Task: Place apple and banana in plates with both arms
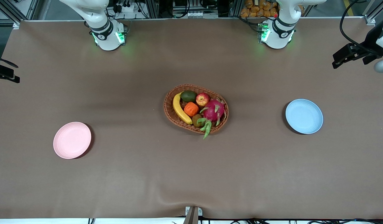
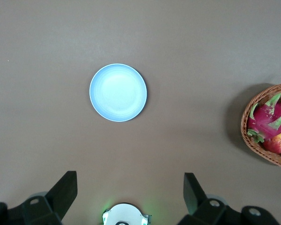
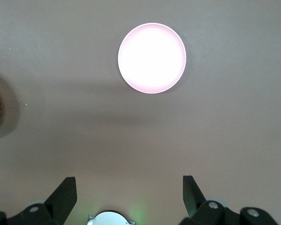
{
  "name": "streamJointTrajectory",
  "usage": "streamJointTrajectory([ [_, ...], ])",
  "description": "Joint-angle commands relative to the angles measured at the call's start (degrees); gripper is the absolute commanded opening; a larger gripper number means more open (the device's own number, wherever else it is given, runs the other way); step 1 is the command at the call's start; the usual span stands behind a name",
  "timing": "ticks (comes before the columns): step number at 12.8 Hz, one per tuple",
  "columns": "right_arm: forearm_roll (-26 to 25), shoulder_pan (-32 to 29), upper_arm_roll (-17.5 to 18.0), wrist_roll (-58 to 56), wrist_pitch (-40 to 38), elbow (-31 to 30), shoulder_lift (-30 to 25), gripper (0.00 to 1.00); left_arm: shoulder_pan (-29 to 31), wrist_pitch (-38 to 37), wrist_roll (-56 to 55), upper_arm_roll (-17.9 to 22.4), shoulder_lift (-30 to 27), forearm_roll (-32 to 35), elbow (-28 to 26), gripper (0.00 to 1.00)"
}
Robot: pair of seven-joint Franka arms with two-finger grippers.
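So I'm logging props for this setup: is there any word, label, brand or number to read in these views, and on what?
None can be read.
Round pale pink plate, round light blue plate, oval brown wicker basket: no print shows.
White arm bases: a small round dark mark on each, too small to read.

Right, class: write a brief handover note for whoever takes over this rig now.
Left end effector: open, empty, high over the table by the round light blue plate.
Right end effector: open, empty, high by the round pale pink plate.
Small red apple and long yellow banana: in the oval brown wicker basket.
Done: nothing.
Left: both fruits onto plates.
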Motion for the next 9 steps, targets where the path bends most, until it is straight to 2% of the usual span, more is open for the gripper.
streamJointTrajectory([
  [1,0.86,-0.21,0.12,0.76,-0.5,0.23,-0.21,1.0,-0.5,-1.33,0.61,0.21,-0.2,0.7,0.69,1.0],
  [9,0.77,-0.12,0.12,0.15,-0.33,0.23,-0.12,1.0,-0.85,-1.33,-0.26,-0.22,1.21,0.7,0.95,1.0],
])
